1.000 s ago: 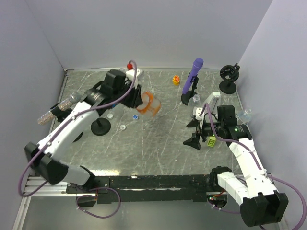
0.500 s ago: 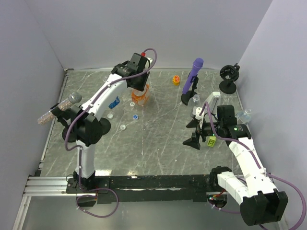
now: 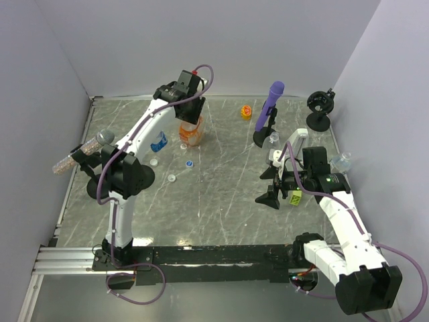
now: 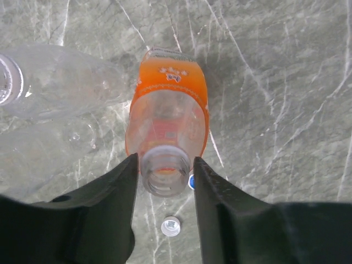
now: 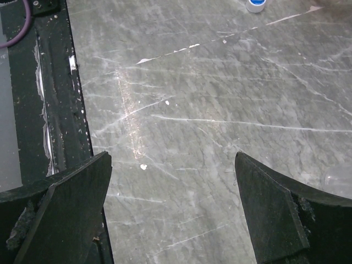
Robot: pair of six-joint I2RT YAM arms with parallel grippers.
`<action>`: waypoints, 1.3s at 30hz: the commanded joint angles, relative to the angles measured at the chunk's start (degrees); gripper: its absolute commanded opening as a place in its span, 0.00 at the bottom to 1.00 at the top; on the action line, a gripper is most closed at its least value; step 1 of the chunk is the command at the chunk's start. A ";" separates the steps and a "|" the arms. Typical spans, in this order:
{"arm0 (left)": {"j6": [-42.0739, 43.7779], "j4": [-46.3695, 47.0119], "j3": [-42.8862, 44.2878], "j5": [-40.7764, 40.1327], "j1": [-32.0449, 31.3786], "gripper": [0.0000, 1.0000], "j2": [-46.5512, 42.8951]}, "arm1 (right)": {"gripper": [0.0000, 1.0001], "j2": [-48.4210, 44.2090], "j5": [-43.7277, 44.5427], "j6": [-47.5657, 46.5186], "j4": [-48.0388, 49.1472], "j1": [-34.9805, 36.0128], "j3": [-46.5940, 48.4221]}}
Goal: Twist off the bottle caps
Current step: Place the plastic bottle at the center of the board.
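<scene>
Left claw [image 3: 190,119] at the uncapped orange bottle [image 3: 190,131]; right claw [image 3: 269,185] spread wide.
Top view: the left arm reaches to the far side of the table [image 3: 221,215], wrist pointing down; the right arm is bent low. Left wrist view: fingers [image 4: 118,190] flank the upright bottle's open neck, and I cannot tell whether they pinch it; a blue cap [image 4: 191,181] and a white cap [image 4: 170,226] lie beside it. Right wrist view: fingers [image 5: 77,187] hang above the table.

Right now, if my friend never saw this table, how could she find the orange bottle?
Look at the far side of the grey table, under the left gripper. There stands the orange bottle, its neck between the fingers. Only it is squarish and orange; its neighbours are clear bottles.
</scene>
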 commanded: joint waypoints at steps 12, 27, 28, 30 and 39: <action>0.75 -0.06 3.42 0.85 0.32 0.59 1.20 | 0.99 0.44 -1.49 -0.85 0.93 0.53 -0.58; 0.32 0.29 1.57 1.73 0.41 0.59 -1.00 | 0.99 0.35 -1.40 -0.93 0.93 0.53 -0.67; 0.31 0.29 1.66 1.81 0.41 0.59 -1.17 | 0.99 0.44 -1.40 -0.93 0.93 0.53 -0.67; 0.23 0.29 1.66 1.90 0.41 0.59 -1.35 | 0.99 0.44 -1.40 -0.93 0.93 0.53 -0.67; -0.13 1.78 -1.32 2.43 0.32 0.59 -4.50 | 0.99 0.26 -1.14 -1.11 1.02 0.53 -0.67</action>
